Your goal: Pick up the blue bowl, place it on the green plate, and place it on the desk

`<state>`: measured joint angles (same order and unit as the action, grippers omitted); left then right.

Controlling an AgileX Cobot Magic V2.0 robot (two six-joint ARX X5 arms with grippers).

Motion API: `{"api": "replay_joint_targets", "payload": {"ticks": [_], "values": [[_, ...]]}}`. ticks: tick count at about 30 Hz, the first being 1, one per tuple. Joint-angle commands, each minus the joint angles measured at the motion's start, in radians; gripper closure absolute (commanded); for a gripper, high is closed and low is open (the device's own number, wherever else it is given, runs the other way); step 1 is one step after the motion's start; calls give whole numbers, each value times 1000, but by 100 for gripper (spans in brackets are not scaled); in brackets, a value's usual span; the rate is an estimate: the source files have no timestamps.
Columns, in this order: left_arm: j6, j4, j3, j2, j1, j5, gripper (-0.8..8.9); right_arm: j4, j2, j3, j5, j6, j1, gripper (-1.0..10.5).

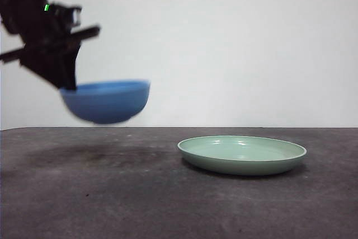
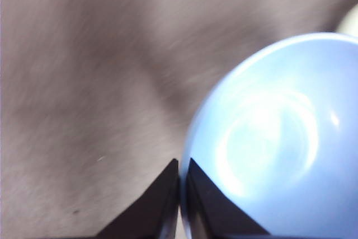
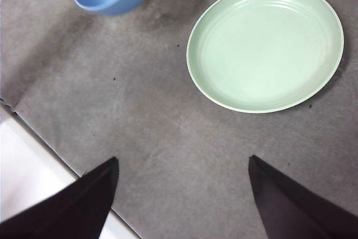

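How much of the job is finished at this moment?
Done: the left gripper has clamped the blue bowl by its rim and lifted it off the desk. In hand: it hangs in the air, beside the green plate. Left: placing it on the plate. The right gripper waits open.

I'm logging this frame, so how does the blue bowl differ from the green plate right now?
The blue bowl is deep and narrow; the green plate is wide and shallow. The bowl hangs in the air, its rim pinched by the left gripper; the plate rests untouched on the desk. The bowl looks motion-blurred, the plate sharp. Both are round and empty.
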<state>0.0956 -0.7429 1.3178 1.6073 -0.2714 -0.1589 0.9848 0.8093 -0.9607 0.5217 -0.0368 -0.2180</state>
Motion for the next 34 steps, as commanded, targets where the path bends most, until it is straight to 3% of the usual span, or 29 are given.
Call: {"api": "replay_joint_targets", "payload": {"ticks": [1,12,26,34], "values": [[11,-32,53,10,-36,-7,798,-5,6,-20,1,6,-5,575],[53,-27,204,81,-193,-6,798,-4,0,-23,-1,23,-5,575],[71,-99,548,454,-343,-6,798,52,-48,-102,-54,45,-5,575],[71,-163,727,638,-372,14,798,83,-68,-114,-76,45,-5,575]]}}
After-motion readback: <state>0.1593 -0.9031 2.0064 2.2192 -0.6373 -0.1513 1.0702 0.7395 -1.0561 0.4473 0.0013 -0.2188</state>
